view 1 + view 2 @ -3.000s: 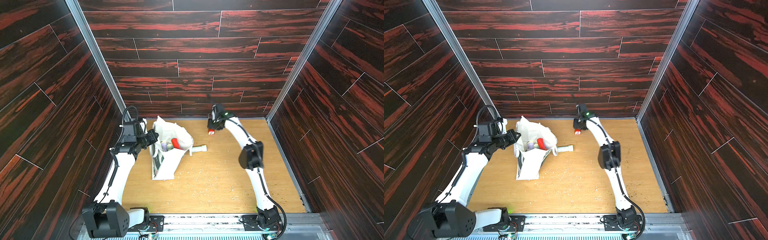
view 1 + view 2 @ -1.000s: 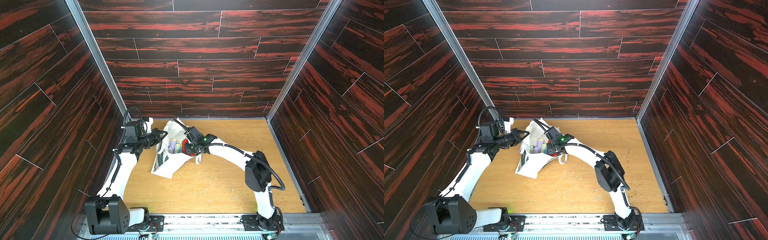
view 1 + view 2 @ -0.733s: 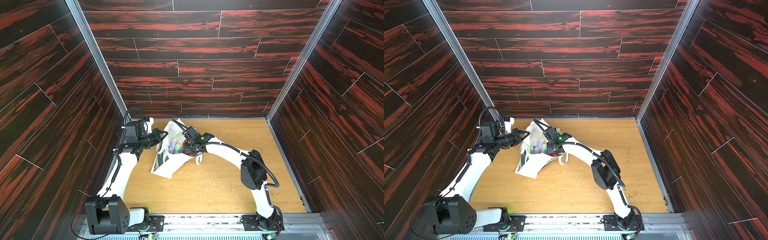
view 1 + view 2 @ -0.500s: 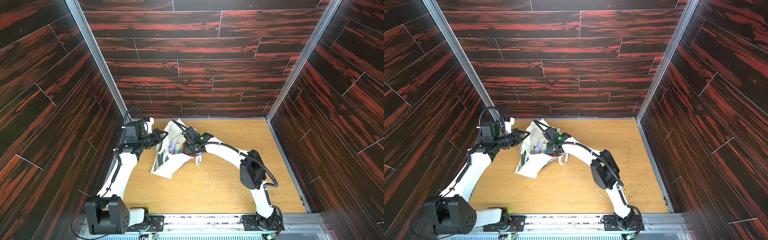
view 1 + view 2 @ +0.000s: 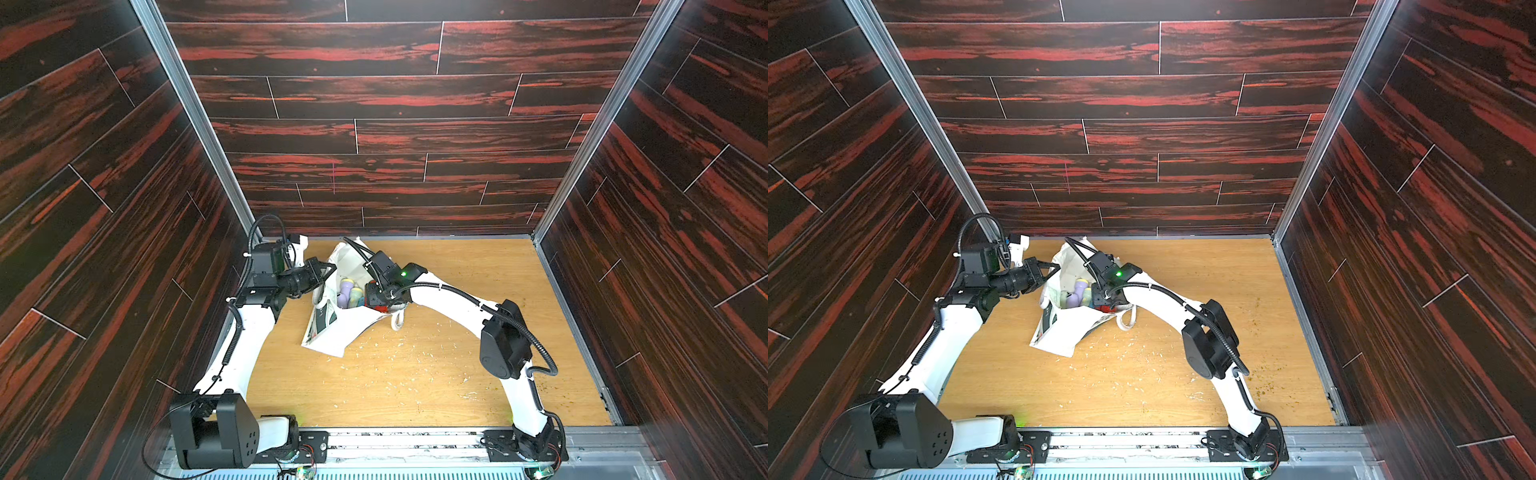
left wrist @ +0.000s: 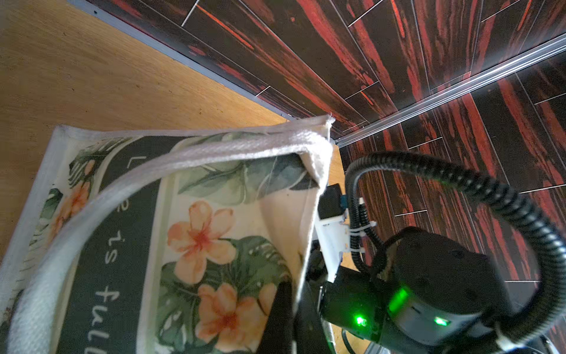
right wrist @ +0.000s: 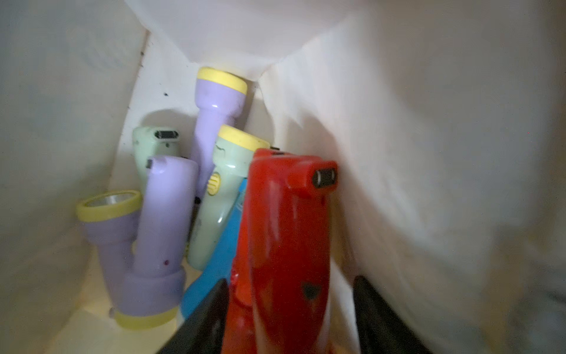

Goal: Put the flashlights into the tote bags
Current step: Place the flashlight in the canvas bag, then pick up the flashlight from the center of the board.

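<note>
The cream tote bag point(image 5: 332, 332) lies on the wooden table with its mouth held up, seen in both top views point(image 5: 1059, 332). My left gripper point(image 5: 328, 268) is shut on the bag's rim; the left wrist view shows the leafy print point(image 6: 199, 233) beside a dark finger point(image 6: 275, 321). My right gripper point(image 7: 291, 318) is inside the bag, open. A red flashlight point(image 7: 288, 230) stands between its fingers point(image 7: 376, 318), with a gap on one side. Lilac point(image 7: 165, 220), mint point(image 7: 226, 184) and blue point(image 7: 220, 260) flashlights lie deeper in.
One strap handle point(image 5: 397, 322) loops out onto the table beside the bag. Pale crumbs point(image 5: 395, 353) are scattered over the wooden table point(image 5: 457, 395). Dark panelled walls close in the table on three sides. The right arm's elbow point(image 5: 503, 340) hangs over the table's right half.
Three seconds ago my right gripper held a red flashlight at the far side; it then carried it into the bag. Over the last second its jaws have spread. The left gripper stays on the rim.
</note>
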`<control>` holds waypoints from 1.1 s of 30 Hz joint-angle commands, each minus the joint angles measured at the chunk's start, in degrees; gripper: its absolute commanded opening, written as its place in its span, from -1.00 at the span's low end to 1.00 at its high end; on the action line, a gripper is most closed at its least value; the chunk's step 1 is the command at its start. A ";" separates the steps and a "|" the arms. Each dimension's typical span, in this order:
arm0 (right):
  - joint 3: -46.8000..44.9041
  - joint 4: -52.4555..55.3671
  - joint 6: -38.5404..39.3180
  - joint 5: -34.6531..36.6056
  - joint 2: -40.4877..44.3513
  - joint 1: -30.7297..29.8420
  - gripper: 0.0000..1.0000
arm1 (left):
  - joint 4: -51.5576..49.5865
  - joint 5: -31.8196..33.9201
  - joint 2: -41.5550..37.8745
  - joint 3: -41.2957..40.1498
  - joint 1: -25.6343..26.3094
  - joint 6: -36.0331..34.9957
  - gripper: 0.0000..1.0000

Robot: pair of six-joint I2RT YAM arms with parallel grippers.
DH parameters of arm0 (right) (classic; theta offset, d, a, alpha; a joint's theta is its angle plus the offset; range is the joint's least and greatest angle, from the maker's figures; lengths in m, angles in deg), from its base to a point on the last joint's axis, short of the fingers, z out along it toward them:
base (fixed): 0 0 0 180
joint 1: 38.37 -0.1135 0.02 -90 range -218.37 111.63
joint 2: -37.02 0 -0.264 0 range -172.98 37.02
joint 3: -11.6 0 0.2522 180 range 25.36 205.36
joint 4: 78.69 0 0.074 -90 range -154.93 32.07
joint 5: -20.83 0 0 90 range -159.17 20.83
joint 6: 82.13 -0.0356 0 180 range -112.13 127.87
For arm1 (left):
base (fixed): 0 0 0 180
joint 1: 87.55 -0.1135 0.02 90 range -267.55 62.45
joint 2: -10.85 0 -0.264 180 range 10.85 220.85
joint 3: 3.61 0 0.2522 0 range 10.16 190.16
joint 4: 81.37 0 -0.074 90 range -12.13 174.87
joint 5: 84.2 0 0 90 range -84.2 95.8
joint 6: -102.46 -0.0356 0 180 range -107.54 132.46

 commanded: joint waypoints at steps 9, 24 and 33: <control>4.10 -2.25 9.78 1.42 10.00 -0.22 0.46 | -7.45 10.37 -1.70 3.67 -0.39 -6.20 -1.00; -20.17 -13.26 21.52 -2.02 24.79 6.11 0.35 | -17.32 37.76 -4.97 4.72 -1.53 -8.42 -1.00; -19.34 -10.62 26.73 -10.21 16.81 11.23 0.28 | -20.16 49.02 -6.60 4.54 -2.74 -7.03 -1.00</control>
